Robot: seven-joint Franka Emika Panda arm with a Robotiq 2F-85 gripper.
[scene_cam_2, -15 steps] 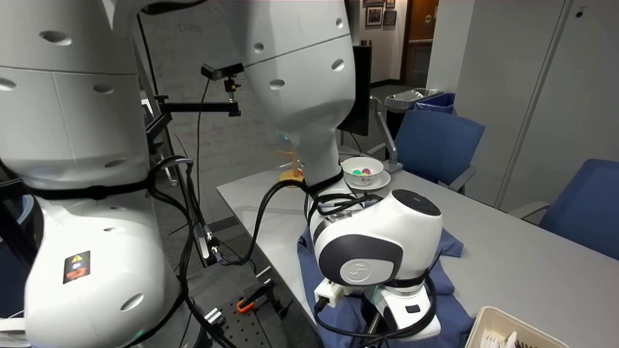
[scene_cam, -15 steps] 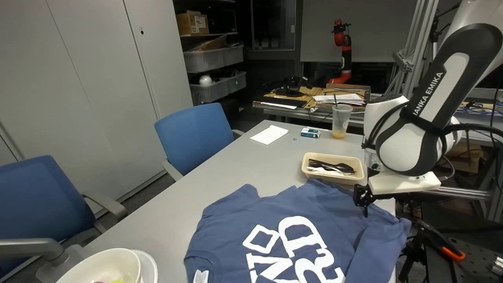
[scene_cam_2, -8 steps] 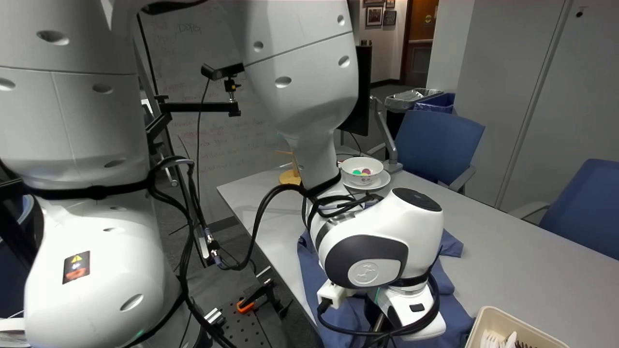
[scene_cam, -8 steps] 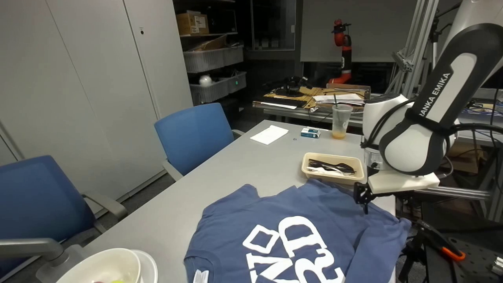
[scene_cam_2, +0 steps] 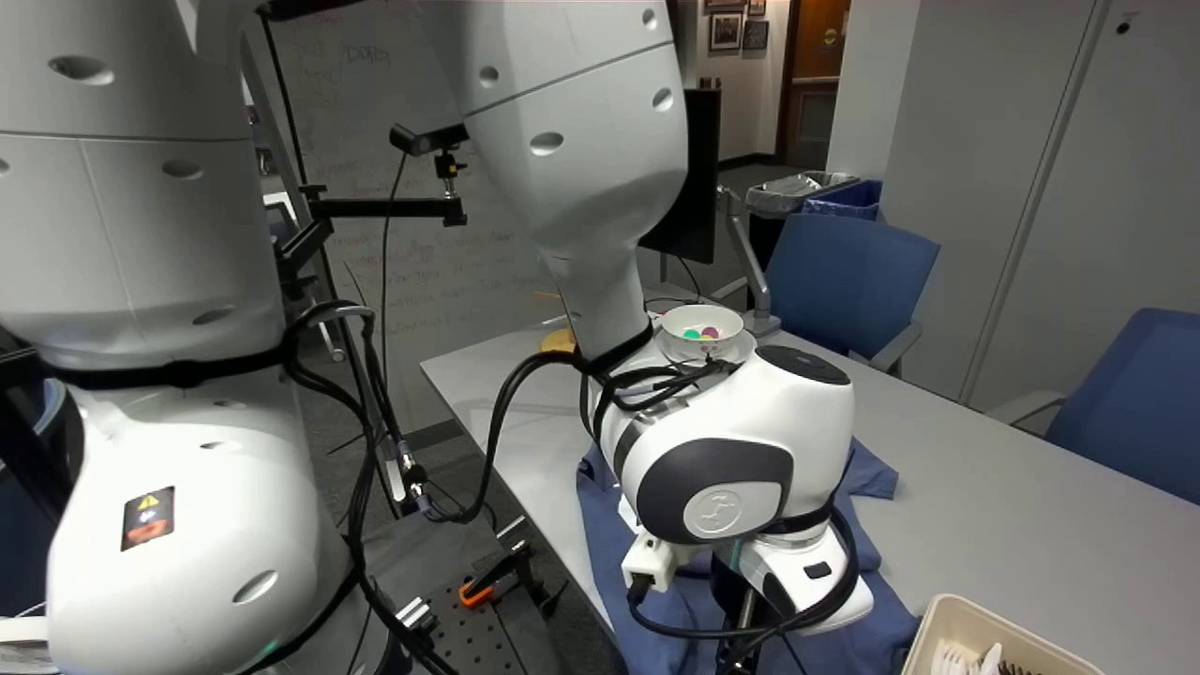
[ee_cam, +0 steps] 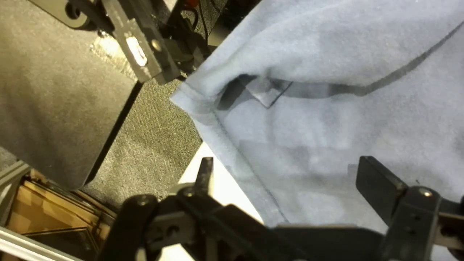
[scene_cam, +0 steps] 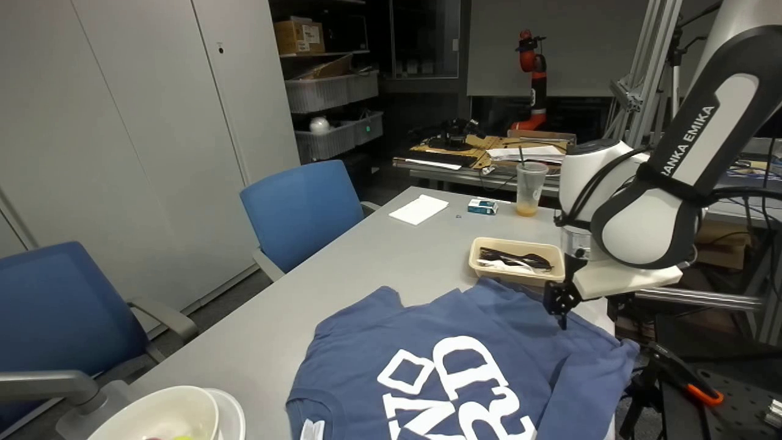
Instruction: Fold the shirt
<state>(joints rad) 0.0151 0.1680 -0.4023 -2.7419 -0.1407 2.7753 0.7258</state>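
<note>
both exterior views: facing roughly opposite ways along table point(scene_cam: 342, 275), sharing shirt point(scene_cam: 452, 366) | wrist view: close above shirt, facing down

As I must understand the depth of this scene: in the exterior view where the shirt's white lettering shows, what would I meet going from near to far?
Blue shirt, cream tray, plastic cup, loose papers, red robot arm.

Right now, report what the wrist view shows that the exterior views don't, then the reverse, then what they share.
Only the wrist view: a small pale corner, too unclear to name, in the gap at a fold of the shirt.
Only the exterior views: the bowl, in both; the white lettering, in an exterior view.
Shared: the shirt, the table, and the open gripper, which an exterior view shows too.
</note>
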